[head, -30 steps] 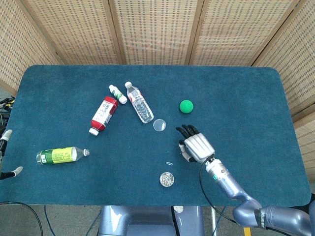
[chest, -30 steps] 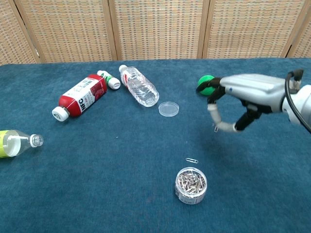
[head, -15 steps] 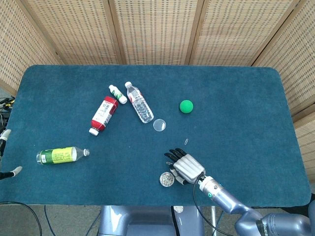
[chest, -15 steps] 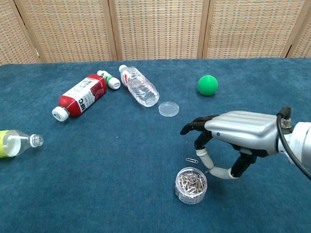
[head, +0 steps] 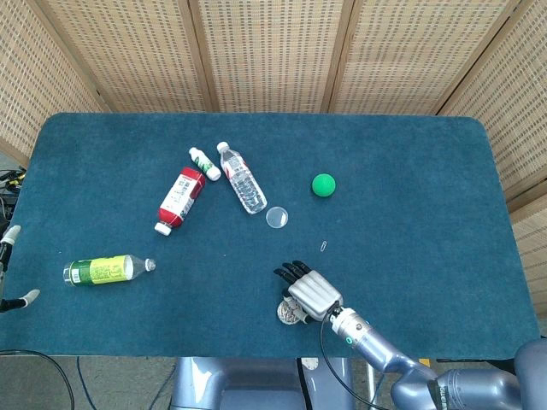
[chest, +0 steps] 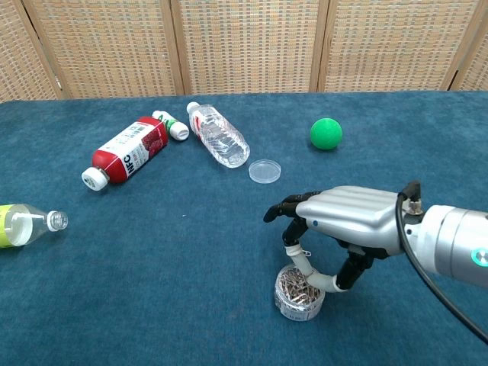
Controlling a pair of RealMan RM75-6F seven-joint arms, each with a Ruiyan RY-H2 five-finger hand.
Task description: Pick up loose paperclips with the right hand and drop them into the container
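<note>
Looks like a lab or robot test station, not a home. Staged table (head: pixel 410 171) covered edge to edge in dark teal felt, closed off behind by folding woven-cane screens (head: pixel 265 51) in wooden frames. Loose cables (head: pixel 21 359) hanging off the near-left edge. Unrelated props scattered about: bottles lying on their sides (chest: pixel 126 152), a green ball (chest: pixel 325 133).

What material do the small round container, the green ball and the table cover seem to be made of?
Container: probably clear plastic; the paperclips show through its wall. Green ball: perhaps foam or rubber, matte with no glare. Table cover: dark blue fabric, like felt or short carpet, with a fuzzy texture.
</note>
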